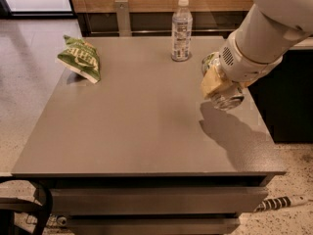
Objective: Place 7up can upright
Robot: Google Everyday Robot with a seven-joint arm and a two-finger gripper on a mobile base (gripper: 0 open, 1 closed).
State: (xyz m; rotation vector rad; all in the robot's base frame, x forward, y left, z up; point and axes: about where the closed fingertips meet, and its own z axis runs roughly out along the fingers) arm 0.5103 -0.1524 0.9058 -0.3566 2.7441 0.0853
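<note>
The 7up can (pixel 226 98) is held in my gripper (pixel 217 84) above the right side of the grey table (pixel 137 111). It lies tilted, with one shiny metal end facing the camera and its silver-green side showing behind the tan fingers (pixel 211 83). The gripper is shut on the can and holds it clear of the tabletop; its shadow falls on the table below. The white arm comes in from the upper right.
A clear plastic bottle (pixel 181 29) with a white cap stands at the table's back edge, just left of the gripper. A green snack bag (pixel 79 58) lies at the back left. The table's right edge is below the gripper.
</note>
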